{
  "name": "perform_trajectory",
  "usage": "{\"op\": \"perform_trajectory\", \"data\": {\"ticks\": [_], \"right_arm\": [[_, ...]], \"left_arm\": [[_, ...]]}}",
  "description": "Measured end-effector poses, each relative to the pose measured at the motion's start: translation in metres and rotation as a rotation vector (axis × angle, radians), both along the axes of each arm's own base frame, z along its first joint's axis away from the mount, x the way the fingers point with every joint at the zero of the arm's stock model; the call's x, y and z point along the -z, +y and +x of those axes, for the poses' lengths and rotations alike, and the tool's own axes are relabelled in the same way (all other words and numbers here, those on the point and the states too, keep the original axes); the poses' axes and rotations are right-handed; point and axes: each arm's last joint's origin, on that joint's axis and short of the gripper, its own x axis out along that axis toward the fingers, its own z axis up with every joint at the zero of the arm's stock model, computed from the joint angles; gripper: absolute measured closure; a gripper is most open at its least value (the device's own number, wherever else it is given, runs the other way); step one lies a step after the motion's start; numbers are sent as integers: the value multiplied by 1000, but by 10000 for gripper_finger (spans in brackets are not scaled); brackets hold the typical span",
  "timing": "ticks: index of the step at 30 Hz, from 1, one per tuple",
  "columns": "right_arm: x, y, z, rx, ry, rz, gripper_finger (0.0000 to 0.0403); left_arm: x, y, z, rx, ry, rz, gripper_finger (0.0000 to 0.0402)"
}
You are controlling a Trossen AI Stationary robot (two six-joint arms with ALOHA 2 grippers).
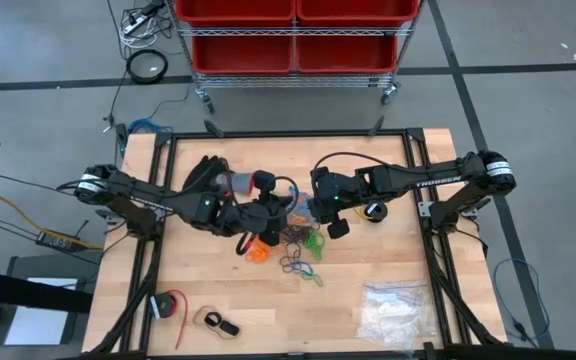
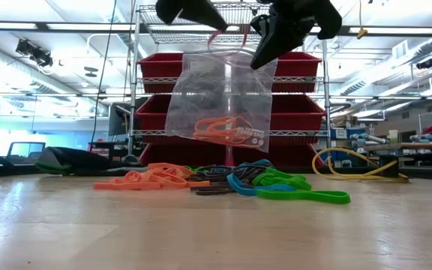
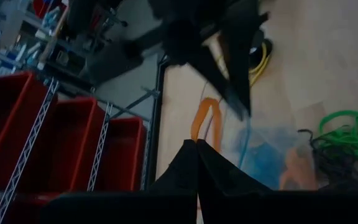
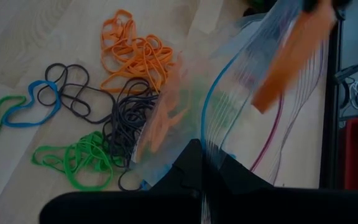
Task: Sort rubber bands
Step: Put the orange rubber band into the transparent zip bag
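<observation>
A clear zip bag (image 2: pixel 220 97) hangs over the middle of the table with a few orange rubber bands (image 2: pixel 220 129) in its bottom. My right gripper (image 4: pixel 204 155) is shut on the bag's top edge. My left gripper (image 3: pixel 196 146), beside it (image 1: pixel 280 210), is shut on one orange rubber band (image 3: pixel 207 121) at the bag's mouth. Below them, loose rubber bands (image 1: pixel 298 245) lie on the table in orange (image 4: pixel 132 56), black (image 4: pixel 129 112), blue (image 4: pixel 39 102) and green (image 4: pixel 79 162). My left gripper pinches one end of the orange band's loop (image 3: pixel 199 138) between its fingertips. The band (image 4: pixel 291 56) reaches out from the fingers toward the bag's open top, clear of the table. My right gripper pinches the bag's upper rim by the zip strip (image 4: pixel 213 146) between its two fingers, slanting down from the table's right. The bag hangs upright below the fingers, clear of the table.
A coiled yellow cable (image 2: pixel 351 165) lies right of the pile. A clear bag of whitish pieces (image 1: pixel 393 310) lies at the near right, a red roll (image 1: pixel 168 305) at the near left, a black glove (image 1: pixel 203 175) by the left arm. Red bins on a wire shelf (image 1: pixel 293 35) stand beyond the far edge.
</observation>
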Motion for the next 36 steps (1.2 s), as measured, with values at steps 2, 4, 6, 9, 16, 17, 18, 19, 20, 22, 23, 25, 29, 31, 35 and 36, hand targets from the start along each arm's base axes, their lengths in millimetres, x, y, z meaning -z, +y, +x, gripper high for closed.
{"op": "perform_trajectory", "data": {"ticks": [2,4,6,9,16,17,18,19,20,22,23,25,29,31,35,36], "right_arm": [[0,0,0,0,0,1,403],[0,0,0,1,0,1,403],[0,0,0,1,0,1,403],[0,0,0,1,0,1,403],[0,0,0,1,0,1,403],[0,0,0,1,0,1,403],[0,0,0,1,0,1,403],[0,0,0,2,1,1,403],[0,0,0,2,0,2,403],[0,0,0,3,4,3,403],[0,0,-1,3,7,3,403],[1,0,-1,5,12,3,403],[1,0,-1,5,12,4,403],[1,0,-1,3,13,4,403],[1,2,-1,-7,11,0,403],[1,3,-1,-10,10,0,403]], "left_arm": [[1,2,-1,-22,9,-4,399],[3,4,-1,-40,12,-18,395],[4,6,-2,-55,16,-27,386],[5,6,-3,-66,27,-39,362],[6,2,-4,-68,13,-62,264],[5,1,-4,-70,5,-70,249],[4,1,-5,-74,-3,-78,234],[3,0,-7,-78,-8,-83,221],[1,0,-9,-89,-15,-89,210],[-4,0,-17,-113,-17,-94,193],[-6,1,-22,-128,-17,-102,188],[-10,3,-32,-157,-7,-127,183],[-12,7,-51,-212,39,-187,184],[-8,8,-59,-224,63,-226,184],[23,10,-72,-240,105,-284,184],[35,11,-74,-240,115,-299,184]]}}
